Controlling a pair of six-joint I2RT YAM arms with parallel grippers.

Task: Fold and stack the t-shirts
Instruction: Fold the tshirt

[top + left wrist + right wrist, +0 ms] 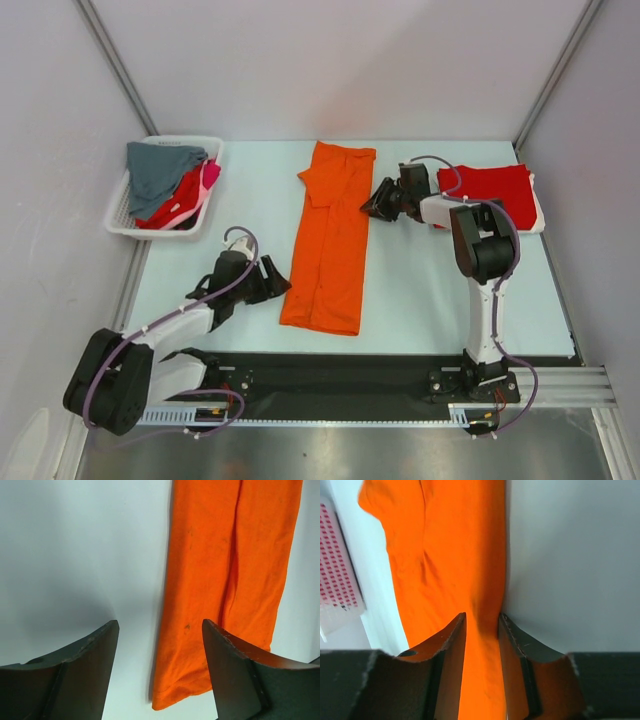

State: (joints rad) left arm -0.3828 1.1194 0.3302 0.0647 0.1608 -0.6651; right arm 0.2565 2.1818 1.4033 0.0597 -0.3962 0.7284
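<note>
The pale table [430, 300] fills the view. Down its middle lies the orange t-shirt [330, 245], folded lengthwise into a long strip running from the far side toward the arms (one sleeve still shows at its far left).

The white mesh basket [125, 225] sits at the far left corner. A dark mark on its far rim is too small to read. At the far right corner lies the red t-shirt [495, 190], folded flat.

In the basket a grey tee [160, 168] lies on top, with a red tee [178, 205] below it and a pink tee [211, 175] at the right side.

The left gripper [280, 280] is at the strip's near left edge, its jaws wide apart astride it, holding nothing. The right gripper [370, 205] is at the strip's far right edge. Its jaws are parted by a narrow gap with orange cloth showing between them, not clamped.
</note>
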